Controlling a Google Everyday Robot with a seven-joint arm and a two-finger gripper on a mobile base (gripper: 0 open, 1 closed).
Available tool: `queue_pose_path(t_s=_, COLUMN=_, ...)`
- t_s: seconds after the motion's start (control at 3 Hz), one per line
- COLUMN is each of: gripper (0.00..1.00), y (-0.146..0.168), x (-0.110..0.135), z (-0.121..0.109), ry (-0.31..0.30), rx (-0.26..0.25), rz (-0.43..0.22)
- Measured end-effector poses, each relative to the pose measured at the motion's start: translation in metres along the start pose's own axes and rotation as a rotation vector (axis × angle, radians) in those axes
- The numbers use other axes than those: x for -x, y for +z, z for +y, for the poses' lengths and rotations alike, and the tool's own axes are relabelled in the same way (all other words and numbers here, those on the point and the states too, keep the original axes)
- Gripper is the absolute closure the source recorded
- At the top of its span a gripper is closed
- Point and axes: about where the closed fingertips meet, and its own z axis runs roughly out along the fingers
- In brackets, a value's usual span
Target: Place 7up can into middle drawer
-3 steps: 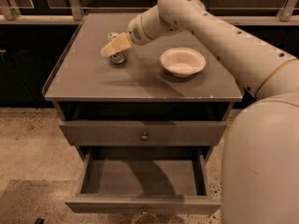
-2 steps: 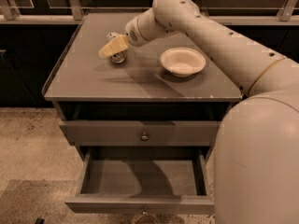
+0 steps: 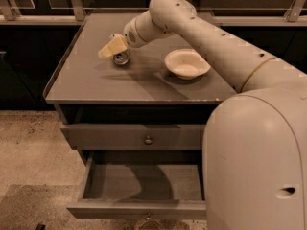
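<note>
On the cabinet top (image 3: 120,86), the gripper (image 3: 111,47) half-hides the 7up can (image 3: 122,59); it is open, not gripping the can.

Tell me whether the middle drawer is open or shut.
Open: the middle drawer is pulled out, its floor showing, under the shut upper drawer. The gripper is at the 7up can on the tabletop.

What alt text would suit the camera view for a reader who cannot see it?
The robot's arm reaches over a grey cabinet top, its gripper right at the 7up can near the back left, with a cream bowl standing apart from the can. Below, the middle drawer is pulled open, and the upper drawer is closed.
</note>
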Motion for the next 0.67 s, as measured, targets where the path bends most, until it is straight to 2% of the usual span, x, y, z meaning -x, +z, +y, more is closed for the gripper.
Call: queue_pose_path(t_s=0.67, gripper=0.00, y=0.0205, x=-0.0127, z=-0.0132, ry=0.021, rx=-0.019, rz=0.046)
